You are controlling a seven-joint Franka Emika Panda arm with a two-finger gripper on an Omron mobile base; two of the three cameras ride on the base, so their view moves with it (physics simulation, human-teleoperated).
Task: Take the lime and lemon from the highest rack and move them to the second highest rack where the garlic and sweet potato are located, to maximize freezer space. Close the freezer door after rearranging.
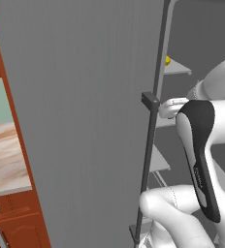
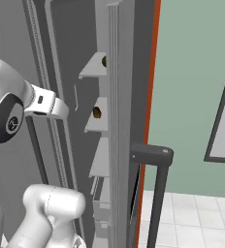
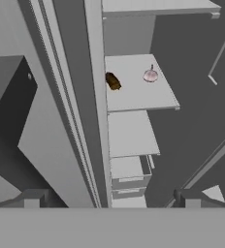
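On the second highest rack (image 3: pixel 138 92) sit brown sweet potato (image 3: pixel 113 81) and pale garlic (image 3: pixel 150 75) (end effector (image 3: pixel 112 198) fingers apart).

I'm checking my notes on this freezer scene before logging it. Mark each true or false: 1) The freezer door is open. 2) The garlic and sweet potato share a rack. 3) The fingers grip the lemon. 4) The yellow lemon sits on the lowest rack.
1) True: the tall brushed-grey freezer door stands open, racks visible.
2) True: the pale pinkish garlic bulb and brown sweet potato lie on the same thin pale grey rack.
3) False: the dark fingers are spread wide, empty.
4) False: the small yellow lemon sits on the top rack visible.
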